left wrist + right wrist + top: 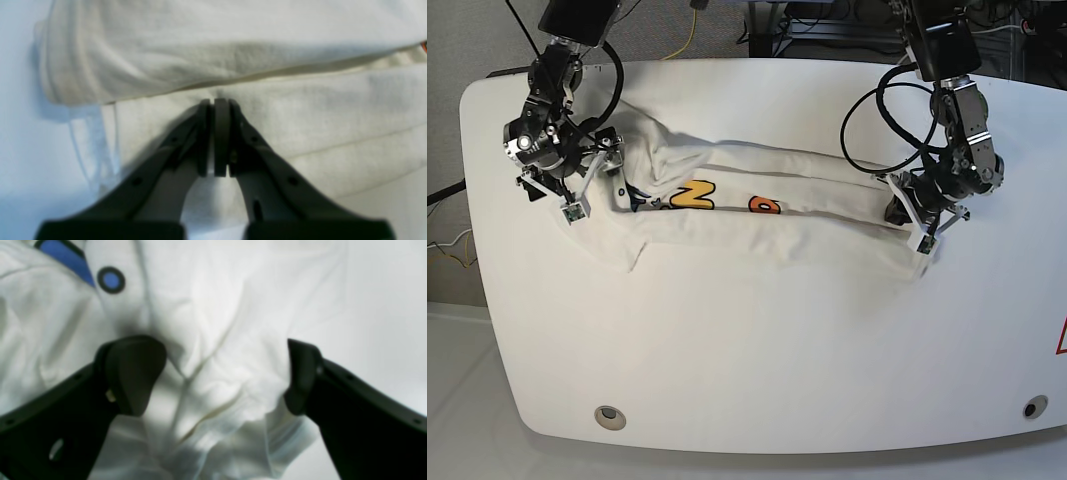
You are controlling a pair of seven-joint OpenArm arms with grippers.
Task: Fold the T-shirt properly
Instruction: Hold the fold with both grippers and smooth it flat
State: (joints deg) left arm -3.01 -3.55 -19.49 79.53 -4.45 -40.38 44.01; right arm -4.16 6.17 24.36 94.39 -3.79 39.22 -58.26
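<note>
The white T-shirt [777, 215] lies in a long, lengthwise-folded band across the table, with orange letters [692, 195] showing along the fold. My left gripper [917, 228] rests at the band's right end. In the left wrist view the left gripper [212, 100] is shut, its tips against the cloth [233, 50] just below a folded edge, with no cloth visibly drawn between them. My right gripper [592, 180] is at the rumpled left end. It [227, 373] stands open, its fingers on either side of a bunched, creased bit of shirt [217, 306] near a blue print [66, 256].
The white table [747, 380] has rounded corners, with a round hole near each front corner [609, 417] [1033, 407]. Cables [897, 110] hang off both arms at the back. A red mark [1060, 340] sits at the right edge.
</note>
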